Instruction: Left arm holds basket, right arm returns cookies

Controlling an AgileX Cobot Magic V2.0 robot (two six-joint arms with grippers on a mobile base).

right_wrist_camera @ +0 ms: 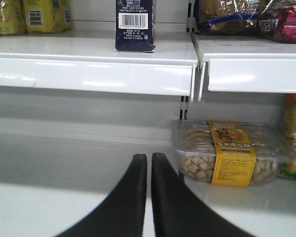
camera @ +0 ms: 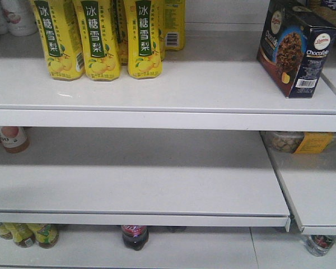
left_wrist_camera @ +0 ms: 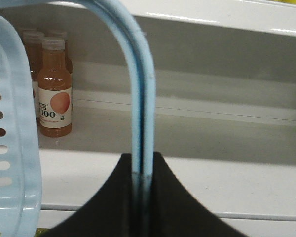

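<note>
On the top white shelf (camera: 213,84), near its right end, the cookies (camera: 295,47) stand upright and slightly turned, chocolate-chip picture facing forward and the white barcode low on the side; the right wrist view shows the same box from below, barcode face toward the camera, set close to the shelf's front lip. Well to the left on that shelf stands a row of yellow pear drink bottles (camera: 98,39) with green labels. Nothing touches the box. Below it, the right gripper (right_wrist_camera: 149,163) hangs in front of the middle shelf with its two black fingers pressed nearly together, only a thin slit between them and nothing held. Just to its right lies a clear tub of snacks (right_wrist_camera: 227,153) with a yellow label. In the left wrist view, the left gripper (left_wrist_camera: 140,170) is pinched on the thin hoop handles of the light blue basket (left_wrist_camera: 12,143), whose slotted wall fills the left edge. Behind it stand peach-coloured drink bottles (left_wrist_camera: 54,91).
</note>
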